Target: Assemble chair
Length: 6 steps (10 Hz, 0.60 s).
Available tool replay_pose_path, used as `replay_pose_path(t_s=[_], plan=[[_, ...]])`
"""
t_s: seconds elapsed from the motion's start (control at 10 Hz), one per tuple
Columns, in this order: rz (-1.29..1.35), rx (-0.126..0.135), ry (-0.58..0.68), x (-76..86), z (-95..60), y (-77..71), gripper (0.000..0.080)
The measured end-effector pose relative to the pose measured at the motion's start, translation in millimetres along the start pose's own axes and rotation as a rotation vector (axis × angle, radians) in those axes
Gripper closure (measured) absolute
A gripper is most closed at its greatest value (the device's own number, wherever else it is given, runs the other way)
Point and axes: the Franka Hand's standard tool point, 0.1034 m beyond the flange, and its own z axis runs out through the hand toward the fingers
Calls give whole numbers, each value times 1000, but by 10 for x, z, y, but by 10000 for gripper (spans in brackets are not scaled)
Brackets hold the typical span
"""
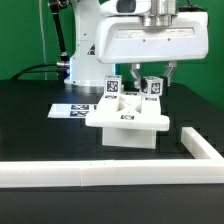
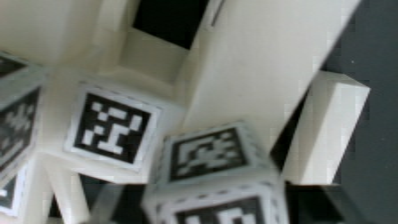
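Partly built: chair (image 1: 127, 122) mid-surface (image 1: 30, 125) behind the rail (image 1: 110, 172), seat slab carrying two tagged uprights, further parts seemingly left to join; hand (image 1: 152, 78) low over them, fingers' grip impossible to tell.

Black bench (image 1: 30, 125) carries everything. On it, near centre: chair (image 1: 127, 122), a white blocky assy, wide slab base w/ 2 tagged uprights on top. Just behind it, toward the exterior view's left, the marker board (image 1: 68, 110) lies flat, tags up. Long white L-shaped rail (image 1: 100, 176) runs along the front edge, corner at the exterior view's right, apart from chair.
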Motion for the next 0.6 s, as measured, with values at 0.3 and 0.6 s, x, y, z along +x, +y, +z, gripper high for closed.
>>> replay_pose_path(t_s=[0.3, 0.6], plan=[[93, 0, 0, 0, 0, 2, 514], [413, 1, 9, 20, -1, 25, 512]])
